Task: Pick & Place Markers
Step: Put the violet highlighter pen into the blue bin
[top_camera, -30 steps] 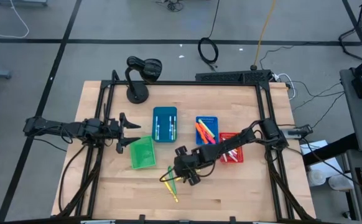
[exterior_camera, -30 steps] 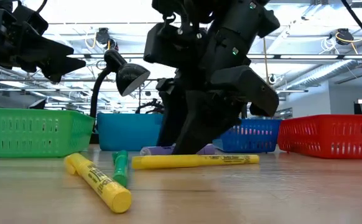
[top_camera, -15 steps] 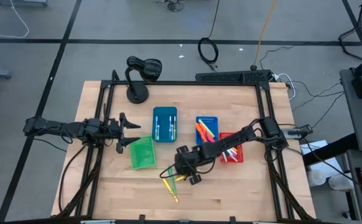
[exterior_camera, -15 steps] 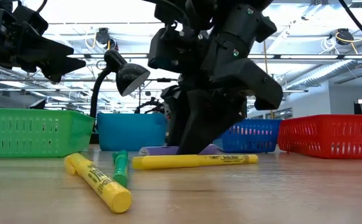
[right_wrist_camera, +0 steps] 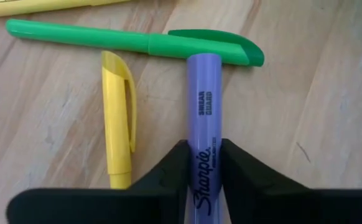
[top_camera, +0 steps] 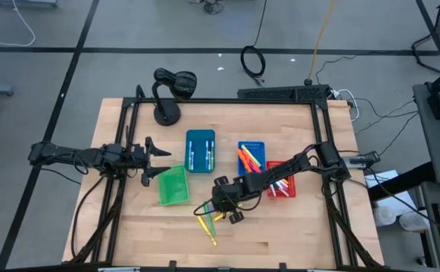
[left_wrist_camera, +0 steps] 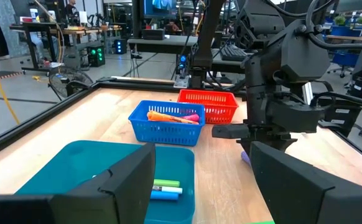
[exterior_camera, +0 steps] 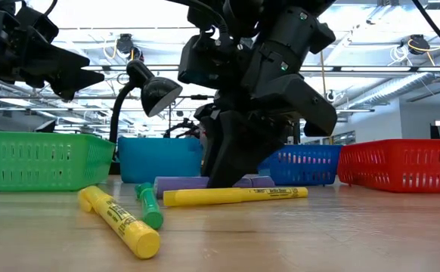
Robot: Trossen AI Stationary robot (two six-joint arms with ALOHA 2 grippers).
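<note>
A purple marker (right_wrist_camera: 204,112) lies flat on the wooden table with my right gripper (right_wrist_camera: 204,171) shut on it. In the low view the gripper (exterior_camera: 231,175) stands down on the table. The marker's free end meets a green marker (right_wrist_camera: 131,42). A yellow marker (right_wrist_camera: 119,118) lies alongside it, and a long yellow marker (exterior_camera: 235,196) lies in front. My left gripper (top_camera: 165,160) waits open and level at the table's left, above the green bin (top_camera: 173,185). My right gripper pinches the purple marker's barrel (right_wrist_camera: 204,163) between its two fingers, one finger (right_wrist_camera: 171,171) on each long side. The fingers slant down from above. The marker lies on the table, and its free end (right_wrist_camera: 204,61) rests against the green marker.
A teal bin (top_camera: 200,150), a blue bin (top_camera: 252,157) with orange and pink markers and a red bin (top_camera: 282,180) stand in a row behind the loose markers. A black desk lamp (top_camera: 171,91) stands at the far left. Bare wood lies toward the near edge.
My right gripper has sunk a little onto the table and its fingers have closed in on the purple marker. The purple marker has slid slightly along the table, and the green marker beside it has been nudged and turned.
</note>
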